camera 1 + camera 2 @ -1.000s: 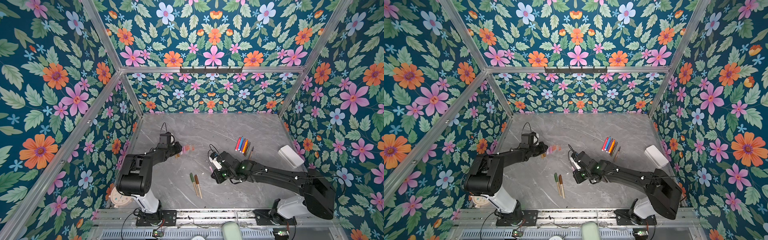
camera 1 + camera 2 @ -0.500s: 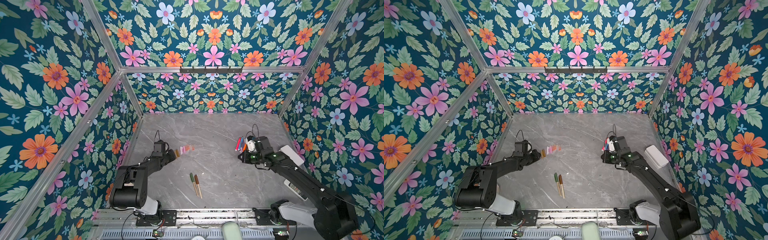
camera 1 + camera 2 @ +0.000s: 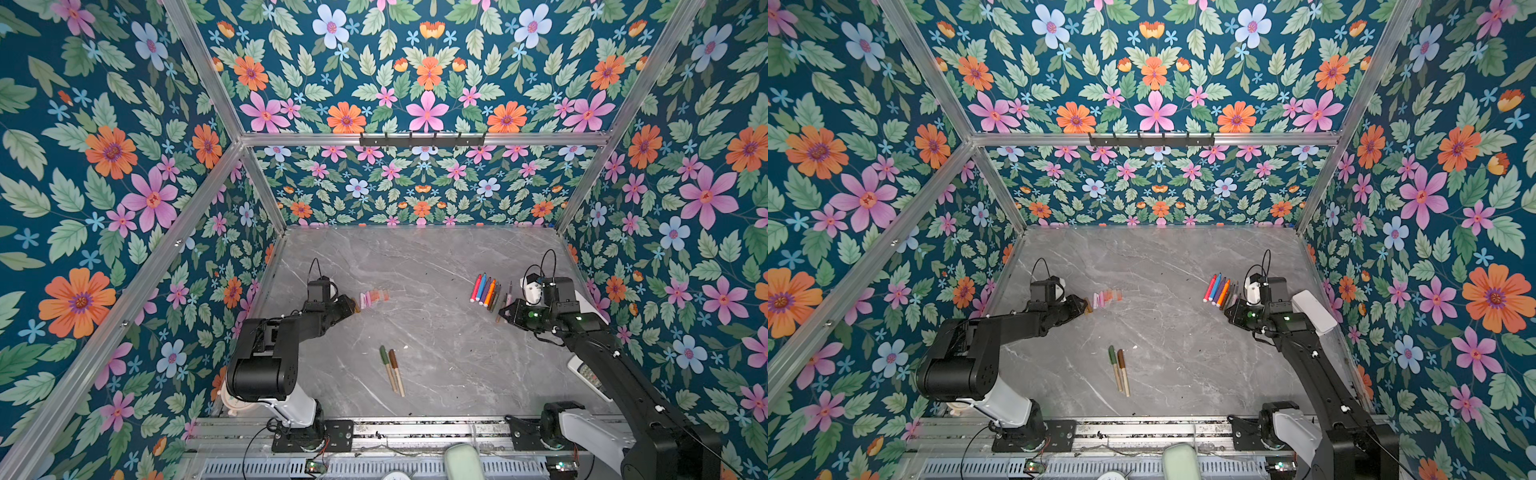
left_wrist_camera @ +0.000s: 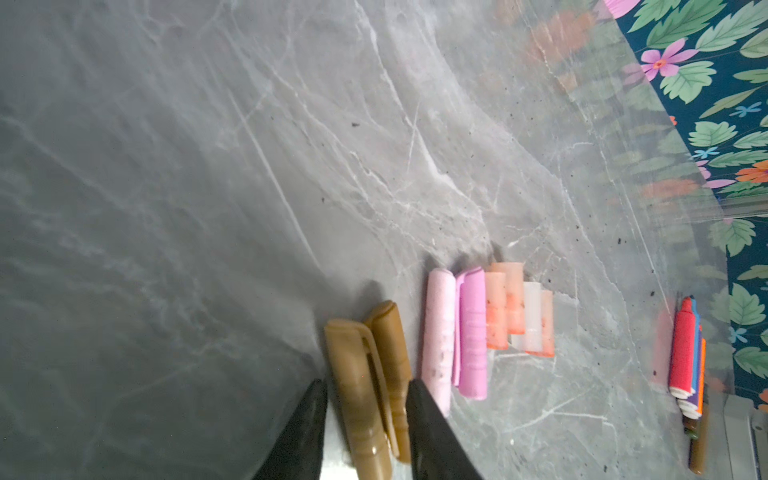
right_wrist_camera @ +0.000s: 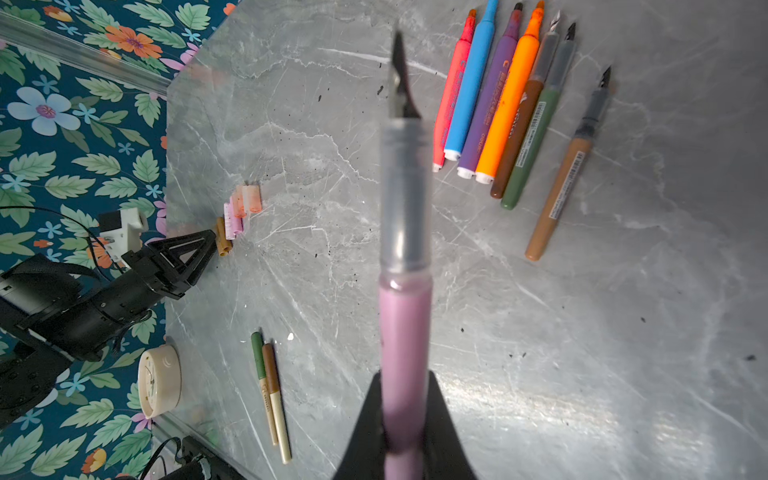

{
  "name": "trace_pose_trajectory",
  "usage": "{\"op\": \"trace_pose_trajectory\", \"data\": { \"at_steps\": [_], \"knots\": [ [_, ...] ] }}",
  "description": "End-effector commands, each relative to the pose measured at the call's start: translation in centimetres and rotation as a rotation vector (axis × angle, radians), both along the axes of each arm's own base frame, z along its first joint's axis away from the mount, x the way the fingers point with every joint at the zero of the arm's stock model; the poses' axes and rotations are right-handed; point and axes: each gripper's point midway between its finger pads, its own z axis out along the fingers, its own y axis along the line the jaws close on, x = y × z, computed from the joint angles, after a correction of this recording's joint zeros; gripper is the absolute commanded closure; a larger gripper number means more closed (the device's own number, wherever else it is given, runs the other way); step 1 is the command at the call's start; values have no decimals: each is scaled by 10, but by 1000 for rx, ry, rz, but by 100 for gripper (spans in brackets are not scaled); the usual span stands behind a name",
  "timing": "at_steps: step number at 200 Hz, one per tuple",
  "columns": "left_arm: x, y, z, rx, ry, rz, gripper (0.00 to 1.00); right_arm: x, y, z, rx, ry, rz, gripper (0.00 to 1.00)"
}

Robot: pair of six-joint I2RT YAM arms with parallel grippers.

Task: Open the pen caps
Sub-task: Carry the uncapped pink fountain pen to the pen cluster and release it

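Right end effector (image 5: pixel 404 378) clamped on uncapped pink pen (image 5: pixel 405 316); left end effector (image 4: pixel 365 386) slightly parted, straddling brown caps (image 4: pixel 380 332) on bench (image 4: pixel 166 208).

A grey marble-patterned tabletop (image 3: pixel 415 270) with pale veins and scattered dark specks fills the floor of an enclosure. Its walls are dark teal wallpaper (image 3: pixel 428 83) printed with pink, orange and pale blue flowers and green leaves. The walls are framed by silver aluminium bars (image 3: pixel 291 139). A black rail with a row of hooks (image 3: pixel 422 139) is mounted on the back crossbar. A round cream alarm clock (image 5: pixel 160 382) lies just off the table's near left corner. A white rectangular box (image 3: pixel 1314 311) rests along the right edge. Nearer on that edge is a white flat device with a grid of dark keys (image 3: pixel 588 374), partly hidden. A pale green rounded object (image 3: pixel 463 461) shows at the front rail.
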Motion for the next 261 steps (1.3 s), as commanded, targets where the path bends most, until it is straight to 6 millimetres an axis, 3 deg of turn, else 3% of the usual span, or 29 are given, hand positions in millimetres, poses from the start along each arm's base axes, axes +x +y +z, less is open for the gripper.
{"op": "trace_pose_trajectory", "data": {
  "at_steps": [1,102,146,173,207,261],
  "knots": [
    [-1,-2,-5,-16,28,-5,63,0,1,2,1,0,13,100],
    [10,-11,-4,-77,13,-17,63,7,-13,-3,42,31,-46,100],
    [8,-12,-5,-84,13,-16,64,10,-30,-29,189,112,-146,100],
    [7,-7,-3,-57,8,-5,63,12,-35,-54,226,183,-168,100],
    [8,2,16,-8,-49,22,63,19,-35,-84,231,266,-168,100],
    [-9,19,61,67,-192,70,63,32,-57,-115,114,321,-240,100]
  ]
}}
